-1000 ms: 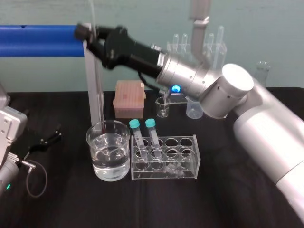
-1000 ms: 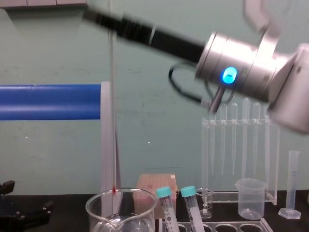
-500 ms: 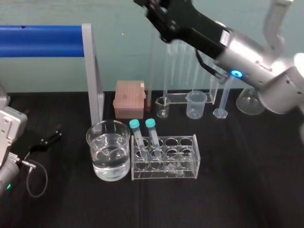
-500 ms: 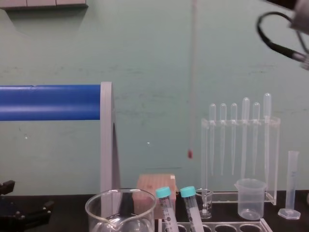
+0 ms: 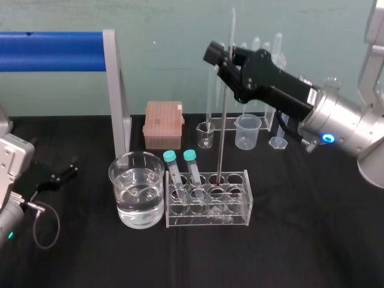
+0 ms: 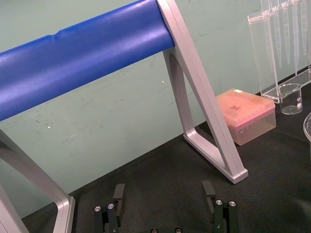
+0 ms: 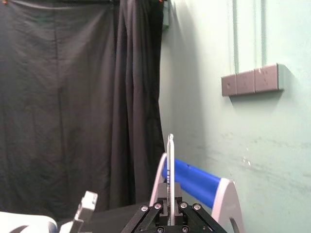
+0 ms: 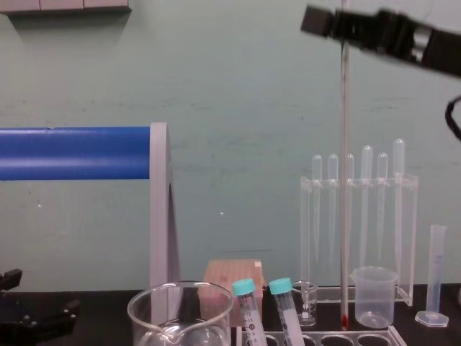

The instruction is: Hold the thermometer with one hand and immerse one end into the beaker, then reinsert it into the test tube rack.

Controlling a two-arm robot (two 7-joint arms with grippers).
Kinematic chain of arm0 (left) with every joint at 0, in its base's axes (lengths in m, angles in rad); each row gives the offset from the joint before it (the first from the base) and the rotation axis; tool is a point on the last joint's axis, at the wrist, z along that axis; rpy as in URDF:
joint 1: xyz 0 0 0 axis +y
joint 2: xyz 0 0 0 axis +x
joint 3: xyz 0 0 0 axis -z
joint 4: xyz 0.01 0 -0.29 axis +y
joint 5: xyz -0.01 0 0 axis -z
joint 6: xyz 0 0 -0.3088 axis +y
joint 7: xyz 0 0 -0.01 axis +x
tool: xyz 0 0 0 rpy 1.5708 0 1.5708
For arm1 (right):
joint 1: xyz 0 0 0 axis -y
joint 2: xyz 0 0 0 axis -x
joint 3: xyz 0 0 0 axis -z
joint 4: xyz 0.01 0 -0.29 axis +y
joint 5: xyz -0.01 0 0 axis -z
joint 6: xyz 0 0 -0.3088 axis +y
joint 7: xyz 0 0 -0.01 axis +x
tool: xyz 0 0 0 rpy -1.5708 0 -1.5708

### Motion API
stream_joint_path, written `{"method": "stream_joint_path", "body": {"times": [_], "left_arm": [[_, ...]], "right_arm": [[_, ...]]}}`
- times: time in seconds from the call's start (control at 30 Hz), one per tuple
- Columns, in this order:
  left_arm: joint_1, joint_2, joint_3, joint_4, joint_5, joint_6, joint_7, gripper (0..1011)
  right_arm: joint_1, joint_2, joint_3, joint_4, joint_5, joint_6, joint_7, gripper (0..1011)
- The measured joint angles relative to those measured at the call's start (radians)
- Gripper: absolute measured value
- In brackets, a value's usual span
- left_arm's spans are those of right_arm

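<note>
My right gripper (image 5: 231, 59), long and black on a silver wrist, is shut on the thermometer (image 5: 223, 120) near its upper end. The thin glass rod hangs upright over the test tube rack (image 5: 237, 207). Its red tip (image 8: 344, 322) is at the mouth of a back-row hole; I cannot tell whether it is inside. In the right wrist view the thermometer (image 7: 170, 174) rises between the shut fingers. The glass beaker (image 5: 137, 189), holding water, stands just left of the rack. My left gripper (image 6: 164, 194) is held open above the table at the far left.
Two teal-capped tubes (image 5: 180, 157) lean in the rack's left holes. Behind stand a pink tip box (image 5: 163, 124), a small glass beaker (image 5: 205, 135), a plastic beaker (image 5: 248, 131), a pipette stand (image 8: 360, 231) and a measuring cylinder (image 8: 434, 274). A blue-barred frame (image 5: 54, 51) rises at back left.
The right gripper lifted the thermometer out of the beaker, carried it to the right, and lowered it over the rack. The left arm has not moved.
</note>
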Motion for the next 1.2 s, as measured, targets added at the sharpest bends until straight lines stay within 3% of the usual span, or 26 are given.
{"method": "stream_joint_path", "body": {"times": [0.4, 0.83, 1.2], "left_arm": [[0.000, 0.000, 0.000, 0.000, 0.000, 0.000, 0.000, 1008], [0.000, 0.000, 0.000, 0.000, 0.000, 0.000, 0.000, 1008], [0.000, 0.000, 0.000, 0.000, 0.000, 0.000, 0.000, 1008]], "right_arm": [[0.030, -0.042, -0.039, 0.132, -0.036, -0.050, 0.036, 56], [0.075, -0.085, -0.082, 0.238, -0.084, -0.050, 0.065, 56], [0.085, -0.095, -0.112, 0.285, -0.115, -0.024, 0.078, 56]]}}
